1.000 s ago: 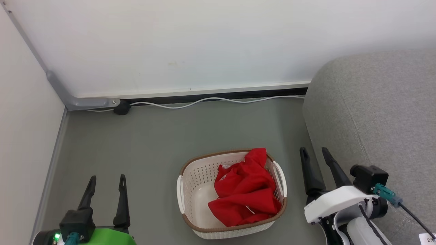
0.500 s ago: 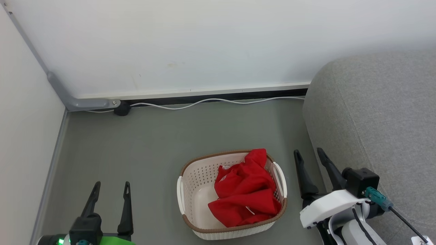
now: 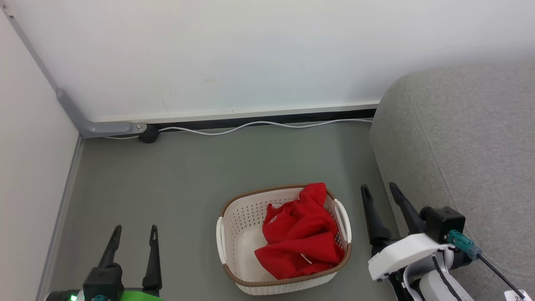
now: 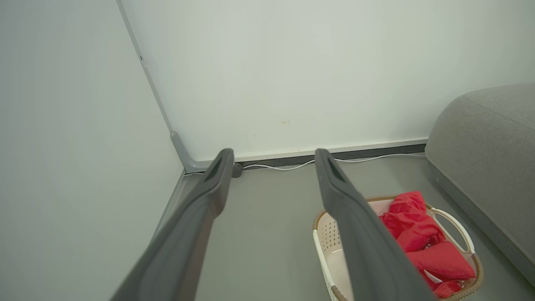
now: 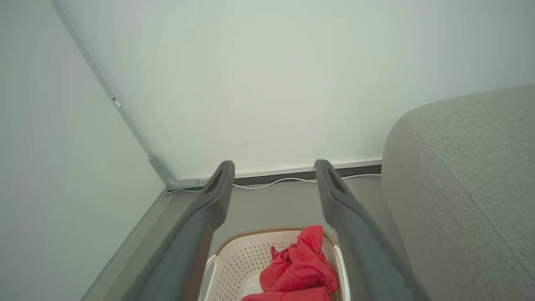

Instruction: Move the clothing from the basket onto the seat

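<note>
The right gripper (image 3: pixel 379 187), fingers spread and empty, hangs at four o'clock; the left gripper (image 3: pixel 136 228), likewise spread, at seven. Between them at six, red clothing (image 3: pixel 301 234) lies heaped in the basket (image 3: pixel 244 215). The grey seat (image 3: pixel 459 138) is at three. Nothing is grasped yet; the next move likely calls for reaching down into the basket.

I see a plain white back wall (image 3: pixel 267 54) across the top of the frame meeting a second pale wall (image 3: pixel 25 175) at the left, with a grey trim strip (image 3: pixel 104 127) running down the corner from the upper left. A matte grey floor (image 3: pixel 188 167) takes the middle, where a white cable (image 3: pixel 259 123) lies along a dark skirting line (image 3: pixel 355 113) beside a small black fitting (image 3: pixel 149 133). At the right edge sits a grey fabric sofa (image 3: pixel 459 138) with a rounded corner, all under soft, even light.
</note>
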You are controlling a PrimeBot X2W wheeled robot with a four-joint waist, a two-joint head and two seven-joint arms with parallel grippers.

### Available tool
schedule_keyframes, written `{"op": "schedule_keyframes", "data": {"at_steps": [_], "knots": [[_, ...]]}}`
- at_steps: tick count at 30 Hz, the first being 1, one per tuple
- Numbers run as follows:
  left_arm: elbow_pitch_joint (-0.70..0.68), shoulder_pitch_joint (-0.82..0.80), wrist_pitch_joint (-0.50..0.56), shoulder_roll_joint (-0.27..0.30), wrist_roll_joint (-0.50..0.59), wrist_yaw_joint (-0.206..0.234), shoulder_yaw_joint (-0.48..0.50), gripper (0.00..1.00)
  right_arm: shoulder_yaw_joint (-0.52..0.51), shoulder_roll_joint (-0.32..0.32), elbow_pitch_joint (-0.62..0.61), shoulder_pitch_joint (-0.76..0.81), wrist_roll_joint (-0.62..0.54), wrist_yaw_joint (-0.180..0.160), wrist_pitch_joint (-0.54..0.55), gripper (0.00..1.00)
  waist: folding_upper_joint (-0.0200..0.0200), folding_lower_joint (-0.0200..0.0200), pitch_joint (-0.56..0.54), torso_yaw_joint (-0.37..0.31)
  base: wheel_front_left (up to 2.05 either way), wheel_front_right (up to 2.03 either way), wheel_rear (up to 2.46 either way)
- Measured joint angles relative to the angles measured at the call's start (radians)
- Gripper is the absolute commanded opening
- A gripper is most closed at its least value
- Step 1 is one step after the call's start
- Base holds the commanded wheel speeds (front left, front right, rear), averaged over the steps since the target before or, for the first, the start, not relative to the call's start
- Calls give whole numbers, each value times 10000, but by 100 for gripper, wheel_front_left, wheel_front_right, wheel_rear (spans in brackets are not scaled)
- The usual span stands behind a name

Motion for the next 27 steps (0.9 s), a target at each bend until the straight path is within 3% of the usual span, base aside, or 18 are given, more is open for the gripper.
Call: {"op": "schedule_keyframes", "data": {"at_steps": [15,27], "knots": [[-12,-2,0,-25,0,-13,115,100,21,12,-75,-42,-121,40,0,100,0,0,240,-25,0,0,0],[27,-603,0,119,155,-378,-117,100,-393,-215,-819,-787,-439,48,-46,100,0,0,1221,-91,0,0,0]]}}
